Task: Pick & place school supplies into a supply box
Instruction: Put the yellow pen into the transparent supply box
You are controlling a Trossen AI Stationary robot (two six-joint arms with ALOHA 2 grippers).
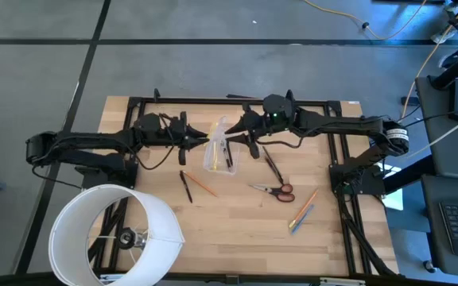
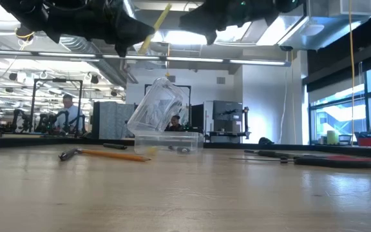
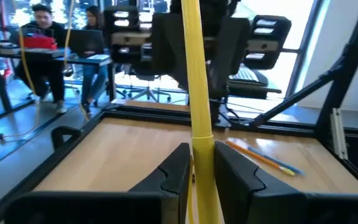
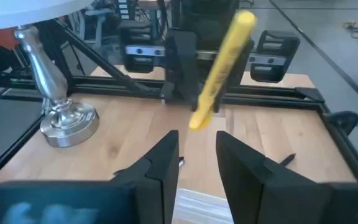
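My left gripper [image 3: 201, 168] hovers above the table's middle, just left of the supply box, shut on a yellow pencil [image 3: 194, 68]. The clear supply box [image 1: 219, 152] stands on the table with its lid [image 2: 158, 106] tilted up, open. Above the box's right side my right gripper [image 4: 197, 155] is open, with nothing between its fingers. On the table lie a black pen [image 1: 186, 187], an orange pencil [image 1: 203, 184], red-handled scissors [image 1: 275, 190], dark pens [image 1: 273, 165] and an orange and a blue pencil [image 1: 302, 211]. My left gripper pinches the yellow pencil's shaft [image 3: 202, 140] between its two fingers. The fingers reach in level from the table's left and lie across the pencil. The pencil stands nearly upright, leaning a little, most of its length above the fingers [image 2: 154, 29], lifted clear of table and box.
A large white round lampshade [image 1: 114, 234] on a metal stand [image 4: 58, 106] fills the near left corner. A black frame [image 1: 213, 101] runs along the table's far edge and sides. Bare wood lies near the front edge. People sit beyond the table [image 3: 42, 37].
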